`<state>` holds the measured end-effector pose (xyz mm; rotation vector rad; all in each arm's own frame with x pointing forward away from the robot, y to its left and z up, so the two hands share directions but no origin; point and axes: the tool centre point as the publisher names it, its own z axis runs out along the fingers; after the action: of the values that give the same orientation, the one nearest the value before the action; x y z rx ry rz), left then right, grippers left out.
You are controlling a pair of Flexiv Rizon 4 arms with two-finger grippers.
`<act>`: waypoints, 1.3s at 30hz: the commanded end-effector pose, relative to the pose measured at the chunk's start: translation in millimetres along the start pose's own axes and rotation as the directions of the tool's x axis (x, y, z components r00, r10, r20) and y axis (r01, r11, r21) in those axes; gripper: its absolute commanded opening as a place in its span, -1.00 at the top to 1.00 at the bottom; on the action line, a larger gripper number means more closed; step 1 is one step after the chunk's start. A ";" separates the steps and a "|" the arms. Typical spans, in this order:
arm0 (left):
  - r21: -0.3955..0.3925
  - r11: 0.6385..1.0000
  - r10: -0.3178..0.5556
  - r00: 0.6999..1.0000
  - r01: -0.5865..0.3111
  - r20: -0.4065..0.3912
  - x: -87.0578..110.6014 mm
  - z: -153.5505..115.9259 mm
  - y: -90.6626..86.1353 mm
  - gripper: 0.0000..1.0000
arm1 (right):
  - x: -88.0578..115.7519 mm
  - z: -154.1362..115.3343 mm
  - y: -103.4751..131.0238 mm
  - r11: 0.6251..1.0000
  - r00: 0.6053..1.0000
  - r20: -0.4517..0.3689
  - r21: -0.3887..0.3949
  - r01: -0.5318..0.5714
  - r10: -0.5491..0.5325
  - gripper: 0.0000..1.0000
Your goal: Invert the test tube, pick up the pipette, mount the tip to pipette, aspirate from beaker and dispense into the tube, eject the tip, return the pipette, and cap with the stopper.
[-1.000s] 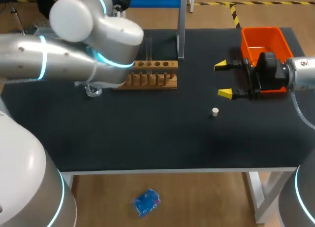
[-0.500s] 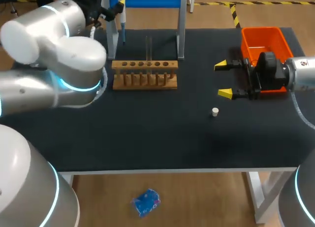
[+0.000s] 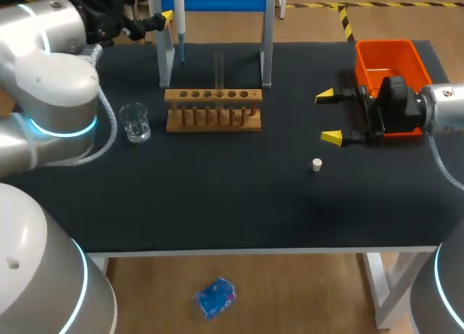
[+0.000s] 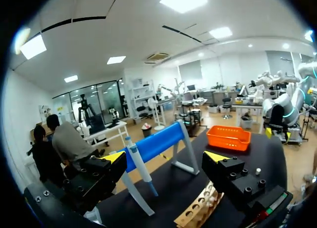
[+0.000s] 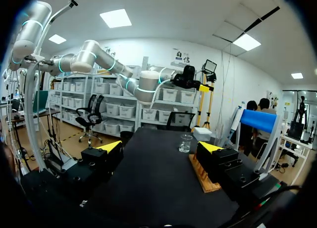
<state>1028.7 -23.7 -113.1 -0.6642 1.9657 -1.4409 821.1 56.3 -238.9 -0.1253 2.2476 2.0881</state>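
On the table (image 3: 217, 203), my L gripper (image 4: 166, 158) swung far-left off the rack (image 3: 212, 109), jaws apart, facing the pipette (image 4: 138, 163); R gripper (image 3: 330, 117) unmoved, also released; prob. pickup next.

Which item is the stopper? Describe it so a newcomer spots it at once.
In the head view, find the orange bin at the table's right side; the right gripper hangs open just left of it. Nearer the front edge from that gripper, the stopper stands alone on the black tabletop: a tiny white plug, far from the wooden rack.
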 end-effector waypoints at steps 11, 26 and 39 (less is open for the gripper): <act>0.024 0.996 0.086 0.951 -0.083 -0.298 13.8 -30.5 4.5 -1.00 | 0.1 -0.5 -0.1 1.000 1.000 -0.001 0.000 0.000 0.000 -1.00; -0.021 0.997 0.064 0.912 -0.079 -0.405 52.8 -17.3 34.3 -1.00 | 0.1 -0.5 -0.1 1.000 1.000 -0.001 0.000 0.000 0.000 -1.00; -0.082 0.996 -0.002 0.909 -0.035 -0.417 65.8 23.0 52.3 -1.00 | 0.1 -0.5 -0.1 1.000 1.000 -0.001 0.000 0.000 0.000 -1.00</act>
<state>988.7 -63.1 -173.8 -0.3918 2.3643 -1.5909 821.1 56.3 -238.9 -0.1253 2.2476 2.0881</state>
